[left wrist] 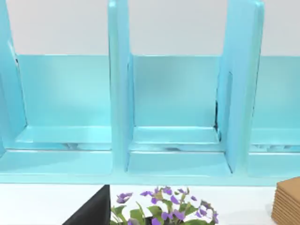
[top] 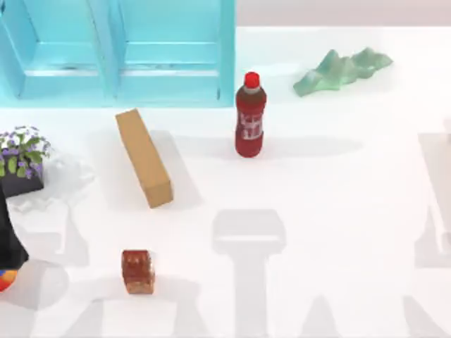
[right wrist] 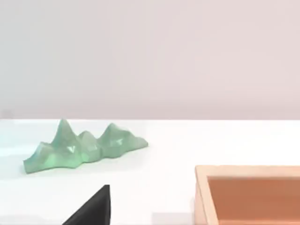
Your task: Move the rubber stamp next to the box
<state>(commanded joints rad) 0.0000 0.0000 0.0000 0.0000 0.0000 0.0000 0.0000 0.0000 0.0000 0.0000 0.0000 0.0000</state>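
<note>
The rubber stamp (top: 137,271), a small glossy reddish-brown block, stands alone near the table's front left. The box (top: 144,158), long and tan, lies diagonally behind it, in front of the shelf; one corner of the box (left wrist: 288,204) appears in the left wrist view. My left arm (top: 8,246) is a dark shape at the far left edge, left of the stamp and apart from it. A black part of the left gripper (left wrist: 93,211) points toward the shelf. A black part of the right gripper (right wrist: 93,208) faces the back right of the table, far from stamp and box.
A turquoise shelf unit (top: 120,53) spans the back left. A dark red bottle (top: 250,116) with a red cap stands right of the box. A potted purple flower (top: 21,158) sits at the left edge, a green mountain-shaped piece (top: 342,70) at back right. An orange-tan open tray (right wrist: 248,194) lies near the right gripper.
</note>
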